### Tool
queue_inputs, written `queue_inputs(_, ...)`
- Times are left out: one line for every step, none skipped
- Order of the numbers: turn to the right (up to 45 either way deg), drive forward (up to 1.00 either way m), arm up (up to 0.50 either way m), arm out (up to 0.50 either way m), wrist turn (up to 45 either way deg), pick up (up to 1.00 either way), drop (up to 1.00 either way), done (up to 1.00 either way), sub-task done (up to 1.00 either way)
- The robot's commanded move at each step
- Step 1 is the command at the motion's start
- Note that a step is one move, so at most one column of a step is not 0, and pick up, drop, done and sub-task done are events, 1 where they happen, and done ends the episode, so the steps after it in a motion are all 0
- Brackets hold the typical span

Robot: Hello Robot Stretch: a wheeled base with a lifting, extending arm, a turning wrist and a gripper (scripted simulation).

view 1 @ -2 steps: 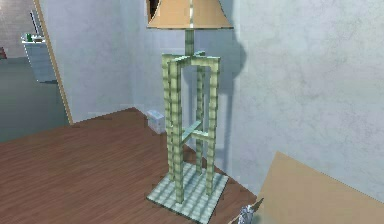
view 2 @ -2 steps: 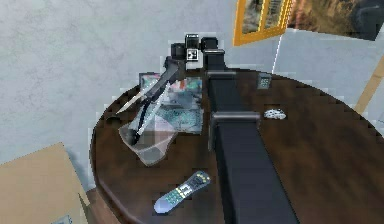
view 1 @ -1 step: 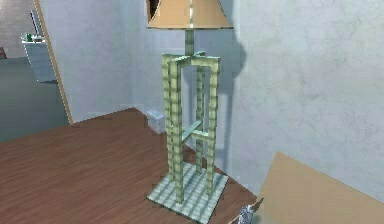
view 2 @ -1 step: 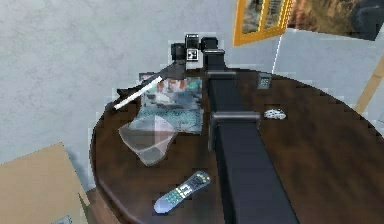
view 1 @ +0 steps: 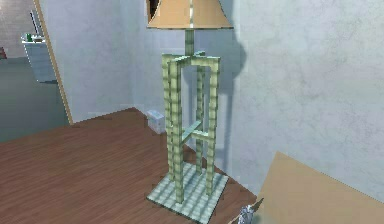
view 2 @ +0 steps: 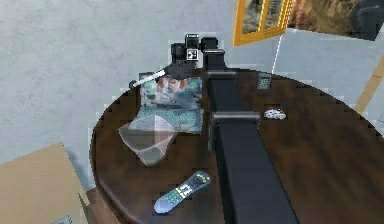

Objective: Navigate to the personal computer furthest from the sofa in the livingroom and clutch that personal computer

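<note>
The arm [view 2: 235, 140] is seen laid out across the round table [view 2: 320, 150], and the pincer [view 2: 172, 68] is found at the table's 11 o'clock, right by the personal computer [view 2: 170, 95] with its colourful screen. Whether anything is gripped cannot be told. A remote [view 2: 183, 195] is spotted at 7 o'clock. Ahead, a floor lamp [view 1: 190, 110] is faced.

green-legged floor lamp [view 1: 172, 110], tan shade, wood floor [view 1: 80, 170], pale walls [view 1: 300, 80]; round dark table [view 2: 320, 150], orange-framed picture [view 2: 262, 18].

Green-checked lamp stand [view 1: 172, 120]; tan shade [view 1: 188, 12]; dark brown table [view 2: 320, 150].
</note>
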Motion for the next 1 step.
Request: queue_inputs(0.0,0.0,0.0,0.0,45.0,0.0,0.0,0.0,0.0)
